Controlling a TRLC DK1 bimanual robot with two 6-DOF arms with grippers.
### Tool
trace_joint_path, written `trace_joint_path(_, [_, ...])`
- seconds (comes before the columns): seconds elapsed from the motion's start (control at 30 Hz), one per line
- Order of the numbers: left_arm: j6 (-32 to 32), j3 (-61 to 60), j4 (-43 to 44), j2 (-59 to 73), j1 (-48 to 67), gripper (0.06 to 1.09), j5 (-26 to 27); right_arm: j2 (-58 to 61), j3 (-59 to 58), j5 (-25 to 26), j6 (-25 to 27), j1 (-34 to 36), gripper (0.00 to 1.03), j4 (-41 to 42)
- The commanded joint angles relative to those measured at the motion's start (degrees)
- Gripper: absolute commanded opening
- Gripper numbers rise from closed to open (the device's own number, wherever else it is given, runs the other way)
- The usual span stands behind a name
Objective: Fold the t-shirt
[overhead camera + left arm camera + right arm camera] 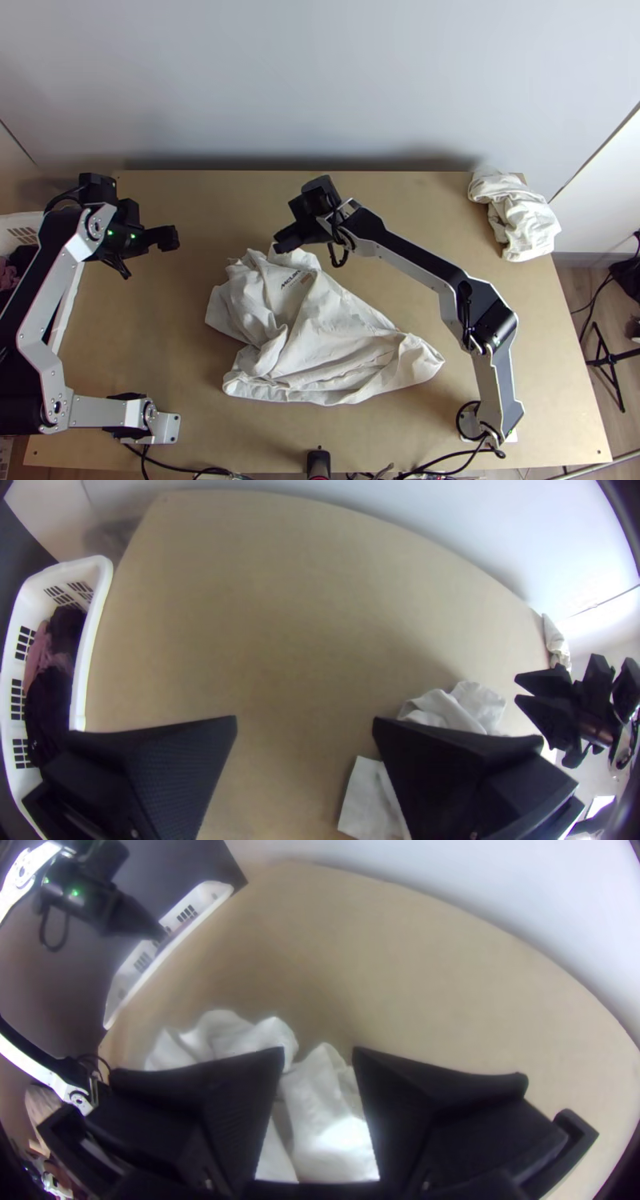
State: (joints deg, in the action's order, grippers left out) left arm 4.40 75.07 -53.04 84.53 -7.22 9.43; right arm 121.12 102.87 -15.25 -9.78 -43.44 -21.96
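the t-shirt (pixel 344 352) is on the table (pixel 160 320), in the middle and down toward the near side. it is not folded. it lies all bunched up, with lots of wrinkles and lumps on its left part. the right part is a bit flatter and goes out to a blunt tip. i can't tell where the sleeves are. so i think the job is only at the start. the t-shirt has to be pulled out flat first, and then all the folds have to be made.

the left gripper (pixel 305 721) is open wide and has nothing in it. it is over the left side of the table, well apart from the t-shirt. the right gripper (pixel 320 1052) is open too, and it is at the far edge of the t-shirt. the white cloth shows in the gap, but the fingers are not shut on it. a good next move may be to grab that edge and spread it.

there is some dark print (pixel 290 282) on the t-shirt, near the far end, facing up. a small brown patch (pixel 306 279) is right beside it.

another pale cloth (pixel 524 220) sits crumpled at the far right corner. a white basket (pixel 100 613) with dark and pink clothes (pixel 50 707) stands at the left edge.
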Motion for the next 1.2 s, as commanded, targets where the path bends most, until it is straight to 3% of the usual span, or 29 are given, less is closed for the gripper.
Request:
trace_joint_path(0.0, [-1.77,-0.45,0.48,-2.18,-0.25,1.04,-0.03,1.58,-0.74,0.13,1.78,0.73,0.59,-1.60])
trace_joint_path(0.27, [-2.29,-0.45,0.48,-2.35,-0.60,1.04,-0.03,2.37,-1.00,0.22,5.91,0.73,0.58,-3.88])
trace_joint_path(0.73, [-0.71,-3.44,3.91,-4.29,-2.62,1.04,-0.03,3.16,-1.53,0.48,7.41,-1.30,0.58,-5.99])
trace_joint_path(0.77, [-0.62,-3.52,3.99,-4.11,-2.80,1.04,-0.03,3.42,-1.00,0.83,7.67,-1.38,0.52,-5.99])
trace_joint_path(0.8, [-0.54,-3.61,3.99,-3.94,-2.88,1.04,-0.03,3.42,-0.83,1.18,8.55,-1.38,0.35,-5.38])
trace_joint_path(0.83, [-0.54,-3.70,4.17,-3.94,-2.97,1.04,-0.03,3.42,-0.83,1.71,9.34,-1.38,0.09,-4.06])
trace_joint_path(0.87, [-0.54,-3.96,4.26,-3.94,-2.97,1.04,-0.03,3.33,-0.83,2.33,9.96,-1.38,0.04,-3.18])
trace_joint_path(1.17, [-0.54,-4.49,4.43,-4.11,-4.47,1.04,-0.11,2.72,1.19,4.35,11.28,-0.68,0.03,2.00])
